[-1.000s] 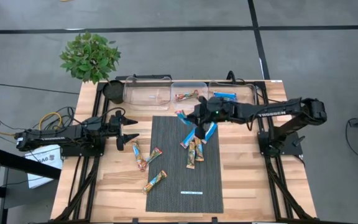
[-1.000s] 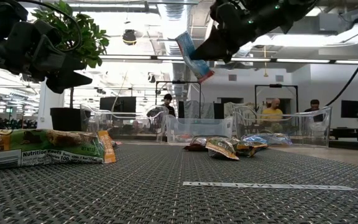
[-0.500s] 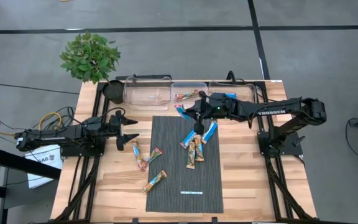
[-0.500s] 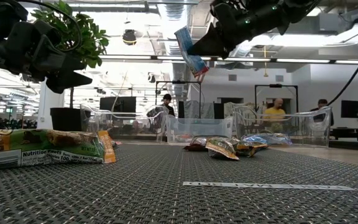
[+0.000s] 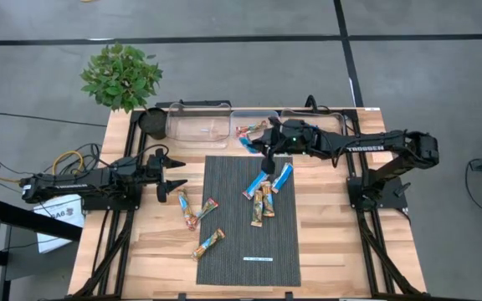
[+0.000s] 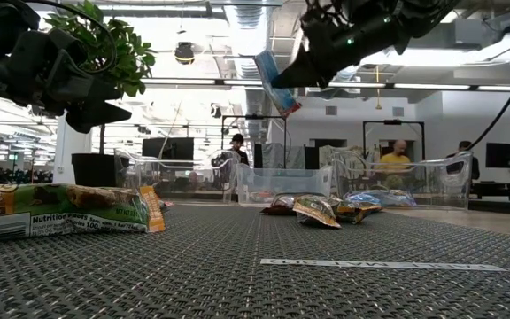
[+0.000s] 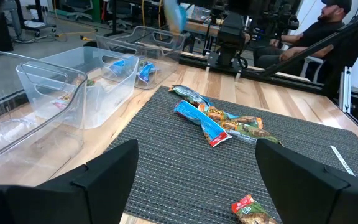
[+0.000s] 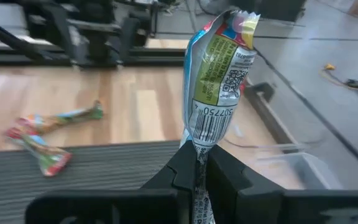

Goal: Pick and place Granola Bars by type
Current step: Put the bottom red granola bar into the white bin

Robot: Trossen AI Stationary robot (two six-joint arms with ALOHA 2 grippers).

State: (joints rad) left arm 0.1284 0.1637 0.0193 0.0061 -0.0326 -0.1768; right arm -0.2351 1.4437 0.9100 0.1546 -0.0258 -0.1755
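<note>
Over the wooden table point(image 5: 333, 242) and its dark mat point(image 5: 233, 242), my right gripper point(image 5: 260, 144) hangs by the middle clear bin point(image 5: 254, 115), clamped tight on a blue granola bar point(image 6: 275, 82) in the air, while my left gripper point(image 5: 176, 174) waits, fingers spread wide, beside the mat's left edge.

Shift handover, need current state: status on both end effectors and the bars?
Right end effector shut on blue bar, held high near the middle bin. Left end effector open, idle at the mat's left edge. Nothing in the way.
</note>
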